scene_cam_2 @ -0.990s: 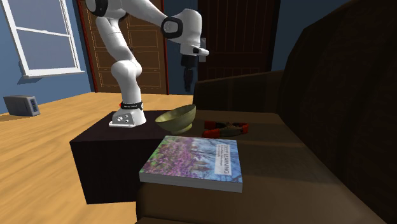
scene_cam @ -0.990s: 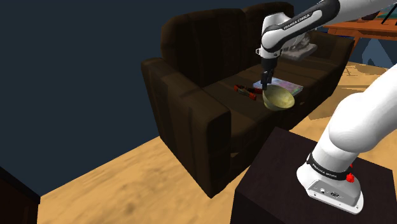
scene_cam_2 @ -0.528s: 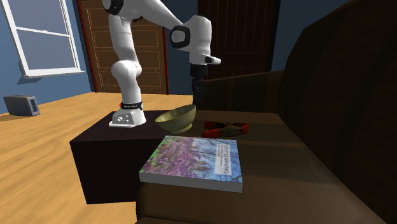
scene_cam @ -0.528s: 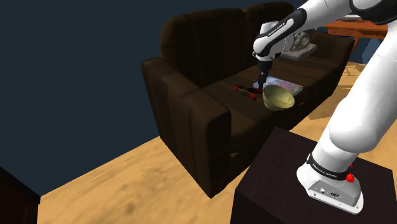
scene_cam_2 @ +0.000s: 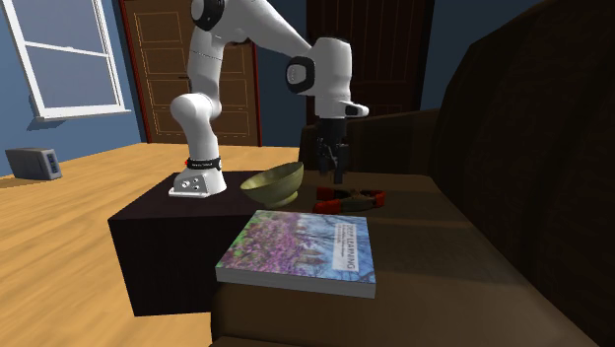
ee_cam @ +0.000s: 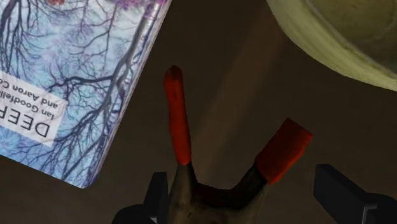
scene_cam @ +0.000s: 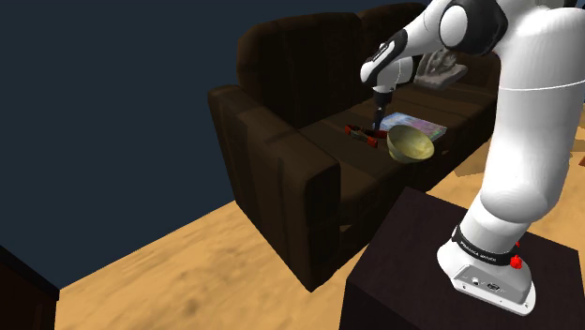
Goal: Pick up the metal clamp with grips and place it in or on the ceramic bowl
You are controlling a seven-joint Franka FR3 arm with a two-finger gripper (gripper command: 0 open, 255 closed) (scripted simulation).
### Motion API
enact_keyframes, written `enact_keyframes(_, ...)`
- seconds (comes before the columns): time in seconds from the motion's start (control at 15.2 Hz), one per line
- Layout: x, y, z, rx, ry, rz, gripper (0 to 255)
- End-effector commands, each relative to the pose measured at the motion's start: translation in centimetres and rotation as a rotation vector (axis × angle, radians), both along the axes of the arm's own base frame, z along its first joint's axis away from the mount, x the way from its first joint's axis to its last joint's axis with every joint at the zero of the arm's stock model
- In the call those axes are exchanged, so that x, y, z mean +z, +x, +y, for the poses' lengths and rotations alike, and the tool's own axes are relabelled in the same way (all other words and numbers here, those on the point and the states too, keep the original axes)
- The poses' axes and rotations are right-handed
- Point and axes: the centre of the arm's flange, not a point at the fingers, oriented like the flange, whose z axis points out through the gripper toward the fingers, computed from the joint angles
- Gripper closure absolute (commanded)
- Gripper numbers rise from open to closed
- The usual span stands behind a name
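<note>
The clamp (ee_cam: pixel 213 184) lies on the dark sofa seat: a dark body with two red grips spreading away from the hand. In the shoulder view the clamp (scene_cam: pixel 364 132) sits just left of the olive bowl (scene_cam: pixel 411 145). My gripper (scene_cam_2: pixel 333 175) hangs open a little above the clamp (scene_cam_2: pixel 350 200), to the right of the bowl (scene_cam_2: pixel 273 184) in the second exterior view. In the wrist view my gripper (ee_cam: pixel 248 194) has its fingers apart on either side of the clamp's body, holding nothing. The bowl's rim (ee_cam: pixel 331 44) shows beyond the grips.
A book (scene_cam_2: pixel 301 248) with a purple and blue tree cover lies on the seat close to the clamp and the bowl, and appears again as the book (ee_cam: pixel 70 76) beside the grips. The sofa's back (scene_cam_2: pixel 493 148) and armrest (scene_cam: pixel 272 159) rise around the seat. My stand (scene_cam: pixel 422 272) is in front.
The arm has swung from over the bowl across to the clamp and come down towards it. The gripper has stayed open. Clamp, bowl and book have not moved.
</note>
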Motion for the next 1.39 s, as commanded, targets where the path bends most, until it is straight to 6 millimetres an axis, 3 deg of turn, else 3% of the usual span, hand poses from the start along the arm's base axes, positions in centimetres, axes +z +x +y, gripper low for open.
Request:
enact_keyframes(0.0, -1.1, 1.5, -1.6, 0.027, -0.001, -0.014, 0)
enact_keyframes(0.13, -1.9, 2.7, -3.1, 0.046, -0.002, -0.024, 0)
enact_keyframes(0.66, -5.9, 2.8, -3.2, 0.046, -0.002, -0.024, 0)
enact_keyframes(1.12, -5.9, 2.8, -3.2, 0.046, -0.002, -0.024, 0)
enact_keyframes(1.19, -5.9, 2.8, -3.2, 0.046, -0.002, -0.024, 255)
enact_keyframes(1.32, -5.9, 2.8, -3.2, 0.046, -0.002, -0.024, 255)
